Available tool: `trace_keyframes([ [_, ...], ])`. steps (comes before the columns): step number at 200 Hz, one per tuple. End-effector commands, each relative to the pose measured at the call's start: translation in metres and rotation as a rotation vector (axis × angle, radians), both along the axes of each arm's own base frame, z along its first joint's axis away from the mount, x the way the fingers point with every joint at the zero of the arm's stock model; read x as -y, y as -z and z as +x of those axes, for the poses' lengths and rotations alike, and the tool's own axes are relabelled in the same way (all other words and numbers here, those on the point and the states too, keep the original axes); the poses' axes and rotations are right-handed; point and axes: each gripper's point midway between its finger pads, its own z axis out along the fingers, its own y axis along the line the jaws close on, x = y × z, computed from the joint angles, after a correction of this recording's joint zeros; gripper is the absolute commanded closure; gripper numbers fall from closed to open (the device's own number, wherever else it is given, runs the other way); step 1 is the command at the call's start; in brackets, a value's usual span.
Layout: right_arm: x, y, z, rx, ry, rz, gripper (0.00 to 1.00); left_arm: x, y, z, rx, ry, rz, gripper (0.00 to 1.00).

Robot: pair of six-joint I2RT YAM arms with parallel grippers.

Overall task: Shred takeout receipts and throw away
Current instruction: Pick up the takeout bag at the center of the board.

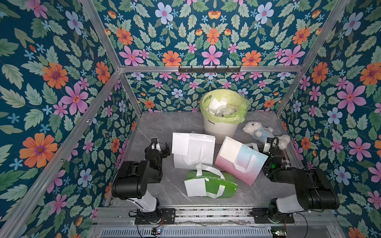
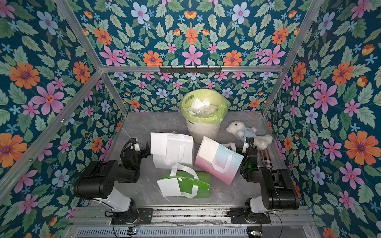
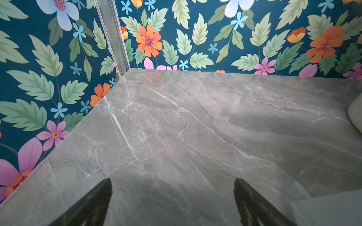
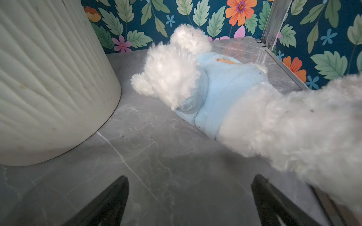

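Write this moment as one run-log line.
left end effector: open, empty | right end effector: open, empty | receipts: whole, atop bags | bin: paper scraps inside

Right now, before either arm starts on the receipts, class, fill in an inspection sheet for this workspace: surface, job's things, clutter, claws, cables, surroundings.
Surface: grey marble table; no spills seen.
Job's things: three receipts, untorn, one lying on each of the white bag, pink bag and green bag; bin with a green liner holds white paper scraps.
Clutter: plush bear lying beside the bin.
Claws: left claw and right claw both open and empty over bare table.
Cables: black cable loops, one at each wrist.
Surroundings: floral walls, aluminium frame, black hook rail on the back wall.
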Motion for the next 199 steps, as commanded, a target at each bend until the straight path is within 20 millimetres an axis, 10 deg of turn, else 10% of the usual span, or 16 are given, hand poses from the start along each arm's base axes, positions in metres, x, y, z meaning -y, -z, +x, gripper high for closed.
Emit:
trace_keyframes([
  [1,0.0015,-0.0102,0.0041,0.041,0.006,-0.007,0.01,-0.0005,-0.0101,0.0028,0.038,-0.001,0.012,0.00],
  [199,0.0032,-0.0115,0.0032,0.050,0.016,-0.010,0.01,-0.0008,-0.0105,0.0029,0.040,-0.002,0.012,0.00],
])
